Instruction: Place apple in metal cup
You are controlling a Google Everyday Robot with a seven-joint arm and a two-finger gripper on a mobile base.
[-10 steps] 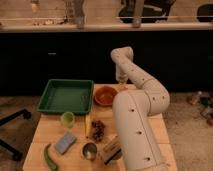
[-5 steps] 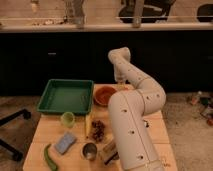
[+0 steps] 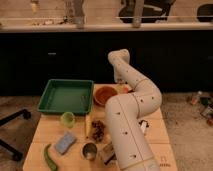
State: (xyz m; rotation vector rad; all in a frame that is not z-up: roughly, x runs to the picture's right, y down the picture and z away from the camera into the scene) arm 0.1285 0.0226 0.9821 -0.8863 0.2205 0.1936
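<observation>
The metal cup (image 3: 90,150) stands near the table's front edge, silver with a dark inside. My arm rises from the front right and bends over to the table's far side. There the gripper (image 3: 120,82) hangs just right of the orange bowl (image 3: 105,94). A small orange-red thing, apparently the apple (image 3: 124,90), shows right below the gripper, partly hidden by the arm. Whether the gripper touches it cannot be made out.
A green tray (image 3: 65,95) sits at the back left, with a light green cup (image 3: 67,118) in front of it. A dark berry cluster (image 3: 97,131), a blue sponge (image 3: 65,141) and a long green vegetable (image 3: 49,157) lie around the metal cup.
The arm's far end has shifted only slightly above the table's back edge. The objects on the table have not moved.
</observation>
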